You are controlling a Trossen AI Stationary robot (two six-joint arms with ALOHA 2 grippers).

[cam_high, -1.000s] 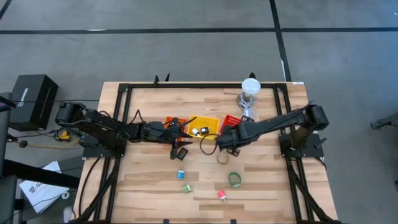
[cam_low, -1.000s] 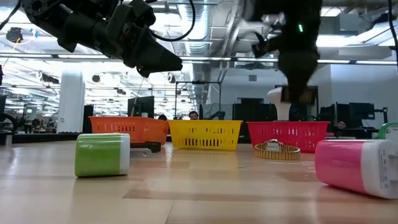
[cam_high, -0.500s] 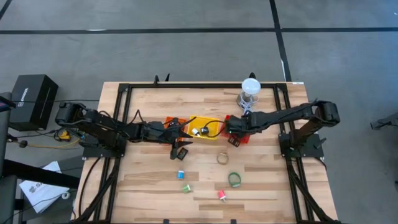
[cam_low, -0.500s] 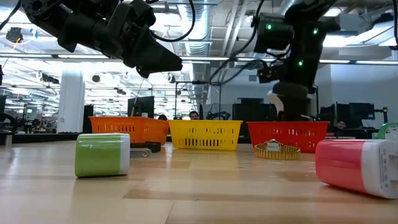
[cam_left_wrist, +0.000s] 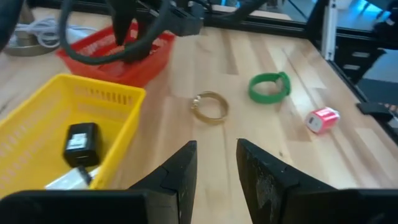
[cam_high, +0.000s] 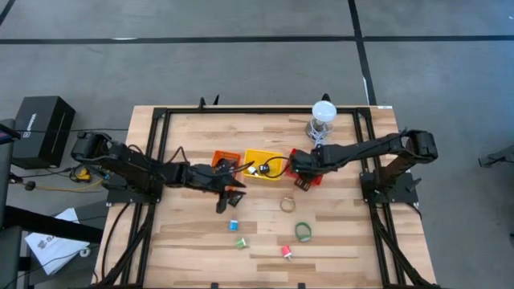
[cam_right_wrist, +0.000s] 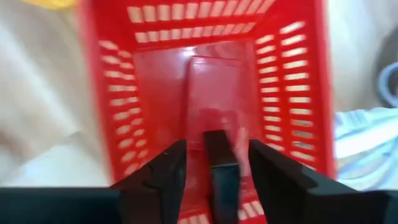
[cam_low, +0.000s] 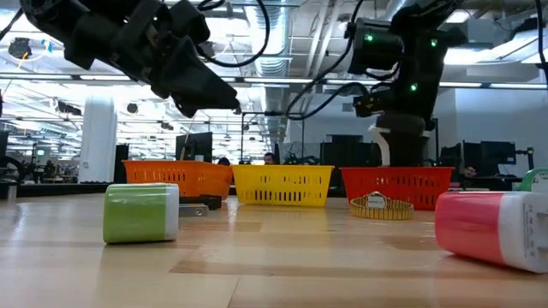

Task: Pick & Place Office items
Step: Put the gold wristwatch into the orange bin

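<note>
My right gripper (cam_high: 299, 170) hangs open over the red basket (cam_right_wrist: 205, 74). A small black piece (cam_right_wrist: 219, 158) shows between its fingers with a gap on either side; whether it lies in the basket I cannot tell. My left gripper (cam_left_wrist: 216, 165) is narrowly open and empty. It hovers near the yellow basket's (cam_high: 263, 163) near corner and points at the beige ring (cam_left_wrist: 210, 107). The beige ring (cam_high: 287, 204), green ring (cam_high: 303, 232), blue piece (cam_high: 234, 225), green piece (cam_high: 240, 242) and pink piece (cam_high: 287, 252) lie on the table.
The orange basket (cam_high: 225, 158), yellow basket and red basket (cam_high: 303, 160) stand in a row mid-table. The yellow one holds a black piece (cam_left_wrist: 81, 142) and white bits. A lamp with a white shade (cam_high: 323, 116) stands behind the red basket. A black item (cam_high: 222, 206) lies beside my left gripper.
My right gripper has moved from beside the beige ring toward the far edge, to above the red basket, and come lower. My left gripper has shifted a little toward the near edge and dipped lower.
</note>
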